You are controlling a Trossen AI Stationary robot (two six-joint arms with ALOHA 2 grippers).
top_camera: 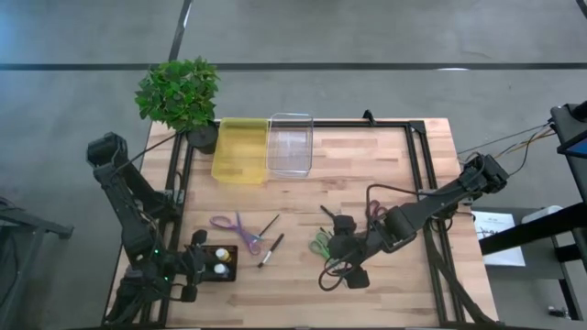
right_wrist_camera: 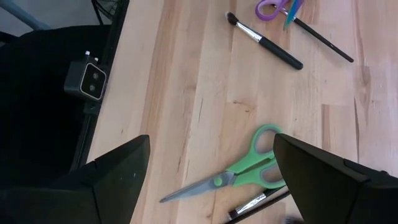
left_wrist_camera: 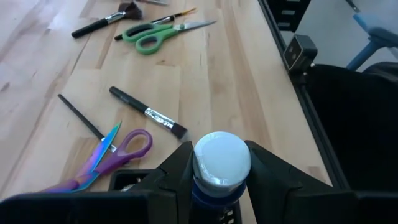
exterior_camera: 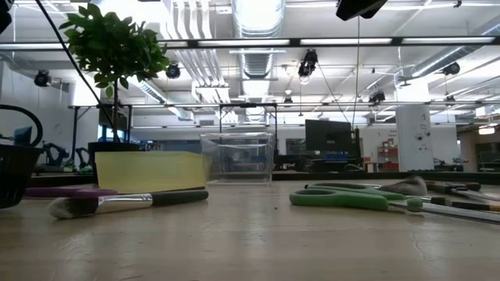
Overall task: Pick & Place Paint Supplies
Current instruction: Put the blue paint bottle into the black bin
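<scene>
A small bottle with a white cap and a dark blue body is held between the fingers of my left gripper, in or over the black tray at the table's near left. A white-capped yellow bottle stands in that tray. Two dark-handled brushes lie on the wood right of the tray. Near the green scissors lies a fan-headed brush. My right gripper hangs open above the green scissors, touching nothing. My left gripper pinches the bottle between its two fingers, just under the white cap. The fingers slant down from the table's left side. The bottle is upright. The fingers hide its base, so I cannot tell if it rests in the tray or hangs clear.
Purple scissors lie right of the tray. A yellow bin and a clear bin stand side by side at the far edge, with a potted plant at the far left corner. Bare wood lies between the bins and the tools.
</scene>
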